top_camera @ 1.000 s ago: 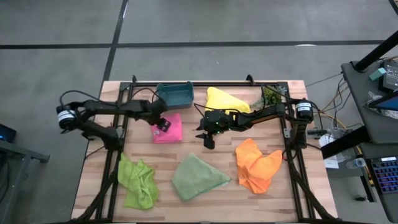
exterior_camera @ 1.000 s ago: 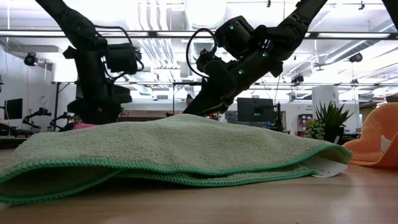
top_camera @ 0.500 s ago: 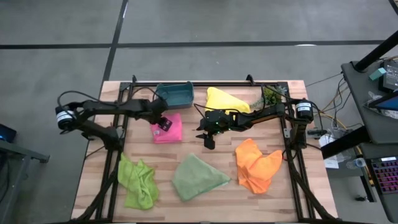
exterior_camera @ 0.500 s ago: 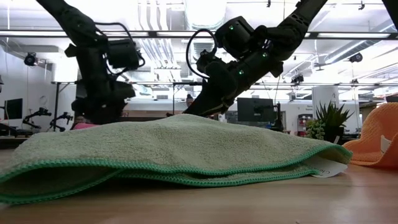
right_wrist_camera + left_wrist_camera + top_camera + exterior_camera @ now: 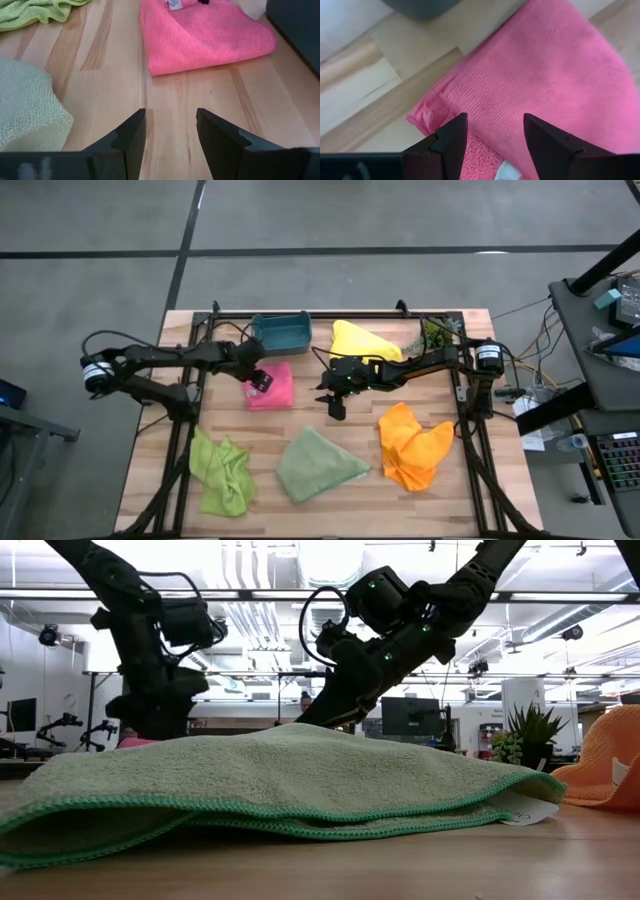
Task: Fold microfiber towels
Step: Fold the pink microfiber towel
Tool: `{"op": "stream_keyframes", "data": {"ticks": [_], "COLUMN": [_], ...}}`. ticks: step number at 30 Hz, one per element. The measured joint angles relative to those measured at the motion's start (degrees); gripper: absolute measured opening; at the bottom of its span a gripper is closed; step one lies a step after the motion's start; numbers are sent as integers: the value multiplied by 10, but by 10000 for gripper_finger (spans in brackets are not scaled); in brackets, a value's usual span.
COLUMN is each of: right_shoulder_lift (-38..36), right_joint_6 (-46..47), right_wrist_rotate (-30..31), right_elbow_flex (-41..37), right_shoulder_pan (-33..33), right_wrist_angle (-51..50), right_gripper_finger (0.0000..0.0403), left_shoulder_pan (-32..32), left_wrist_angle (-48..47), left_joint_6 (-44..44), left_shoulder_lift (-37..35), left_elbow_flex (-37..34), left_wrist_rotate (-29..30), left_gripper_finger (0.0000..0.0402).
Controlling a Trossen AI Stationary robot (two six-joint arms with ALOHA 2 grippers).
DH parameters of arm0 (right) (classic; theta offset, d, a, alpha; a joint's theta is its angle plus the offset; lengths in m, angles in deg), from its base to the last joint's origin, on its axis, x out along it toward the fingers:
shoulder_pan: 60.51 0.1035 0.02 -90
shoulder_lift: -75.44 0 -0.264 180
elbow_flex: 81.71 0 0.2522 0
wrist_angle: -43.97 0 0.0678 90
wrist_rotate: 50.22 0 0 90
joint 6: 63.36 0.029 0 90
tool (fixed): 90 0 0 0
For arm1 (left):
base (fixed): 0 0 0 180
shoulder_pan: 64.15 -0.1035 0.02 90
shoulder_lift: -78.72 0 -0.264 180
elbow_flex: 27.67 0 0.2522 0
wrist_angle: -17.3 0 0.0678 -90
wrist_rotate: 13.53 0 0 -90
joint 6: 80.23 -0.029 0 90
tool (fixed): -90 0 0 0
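Left gripper [image 5: 262, 379] hovers over the back-left corner of the pink towel [image 5: 272, 386], its two fingers [image 5: 451, 141] spread apart with cloth showing between them; nothing is pinched. Right gripper [image 5: 335, 401] hangs over bare wood between the pink towel and the orange towel [image 5: 412, 444], jaws also parted and empty.

The pink towel lies flat just in front of the teal bin [image 5: 280, 332], already doubled into a neat rectangle, with a small white label [image 5: 174, 4] at one edge. Its surface is finely ribbed and matte. The other four are not yet folded: the yellow towel [image 5: 362, 340] is at the back, the lime towel [image 5: 222, 471] crumpled at the front left, the sage towel [image 5: 315, 465] in the front middle, the orange one bunched at the front right.

I judge these cloths very light, soft and limp. They will sag and drape when lifted, and the pile should grip the pads well, not slip. The best hold is at a corner or hemmed edge, pinching only the top layer so the fold below does not come up with it.
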Motion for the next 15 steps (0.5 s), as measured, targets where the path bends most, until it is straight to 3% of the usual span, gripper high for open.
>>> {"op": "stream_keyframes", "data": {"ticks": [15], "right_shoulder_lift": [0], "right_joint_6": [-1], "right_wrist_rotate": [0], "right_elbow_flex": [0], "right_shoulder_pan": [0], "right_wrist_angle": [0], "right_gripper_finger": [164], "left_shoulder_pan": [0], "left_wrist_angle": [25], "left_joint_6": [14], "left_shoulder_lift": [55], "left_elbow_flex": [-1], "left_wrist_rotate": [-2], "left_gripper_finger": [178]}}
